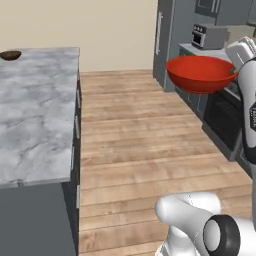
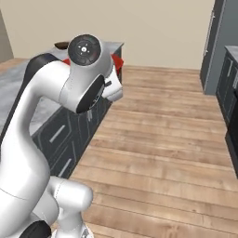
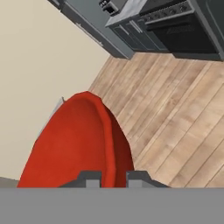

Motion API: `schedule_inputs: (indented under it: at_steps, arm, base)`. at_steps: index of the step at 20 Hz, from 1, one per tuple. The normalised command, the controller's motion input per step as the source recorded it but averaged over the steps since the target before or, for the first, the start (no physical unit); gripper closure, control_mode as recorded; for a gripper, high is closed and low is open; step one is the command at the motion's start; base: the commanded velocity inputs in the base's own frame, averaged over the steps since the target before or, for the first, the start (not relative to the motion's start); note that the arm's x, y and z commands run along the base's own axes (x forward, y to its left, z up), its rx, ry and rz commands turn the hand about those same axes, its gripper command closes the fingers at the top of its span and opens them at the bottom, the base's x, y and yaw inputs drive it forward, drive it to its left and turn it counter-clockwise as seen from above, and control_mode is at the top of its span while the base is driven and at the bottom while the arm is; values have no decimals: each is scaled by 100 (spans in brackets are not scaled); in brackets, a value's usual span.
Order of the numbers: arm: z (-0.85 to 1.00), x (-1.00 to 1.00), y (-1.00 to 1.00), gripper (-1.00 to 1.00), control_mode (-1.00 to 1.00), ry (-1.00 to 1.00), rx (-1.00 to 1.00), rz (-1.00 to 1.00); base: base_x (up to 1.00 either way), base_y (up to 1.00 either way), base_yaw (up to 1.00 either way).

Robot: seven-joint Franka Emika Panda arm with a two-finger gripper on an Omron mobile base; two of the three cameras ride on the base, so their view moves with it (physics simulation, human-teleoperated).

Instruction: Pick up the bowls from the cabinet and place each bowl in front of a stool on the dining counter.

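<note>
In the left base view, the red bowl (image 1: pixel 201 73) hangs in the air above the wooden floor (image 1: pixel 150 145), upright and roughly level, its right rim meeting the white arm (image 1: pixel 247 75) at the right edge of the frame. The fingers themselves are hidden there behind the arm, but the bowl rests on nothing else, so they are closed on its rim. The marble table (image 1: pixel 35 115) fills the left side, well apart from the red bowl across the floor. At its far left corner sits the brown bowl (image 1: pixel 10 55), small and dark, resting on the marble. Behind the red bowl stand dark grey tall units (image 1: pixel 170 35) and a small oven (image 1: pixel 207 36) on the far worktop.

In the right base view, the arm's big white elbow (image 2: pixel 86 74) blocks most of the red bowl; two slivers of red (image 2: pixel 117 61) show on either side of the joint. The brown bowl (image 2: pixel 61 45) peeks out just left of the joint, on the table (image 2: pixel 18 83). The floor (image 2: pixel 162 139) runs off to the right.

In the hand view, the two dark fingers (image 3: pixel 112 178) stand narrow at the bottom, clamped on the rim of the red bowl (image 3: pixel 74 144), which is seen edge-on and rolled with the camera. Beyond it are the floor (image 3: pixel 175 113), a beige wall (image 3: pixel 39 57) and the dark stove front (image 3: pixel 188 30).
</note>
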Motion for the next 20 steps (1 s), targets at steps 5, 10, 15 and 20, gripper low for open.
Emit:
schedule_inputs:
  at_steps: [5,10,15,20]
  arm:
    - [0,0,0,100,100,0,0,0]
    - [0,0,0,100,100,0,0,0]
    - [0,0,0,100,100,0,0,0]
    - [0,0,0,100,100,0,0,0]
  base:
    - [-19,82,10]
    - [4,100,1]
    - [0,100,0]
    - [0,100,0]
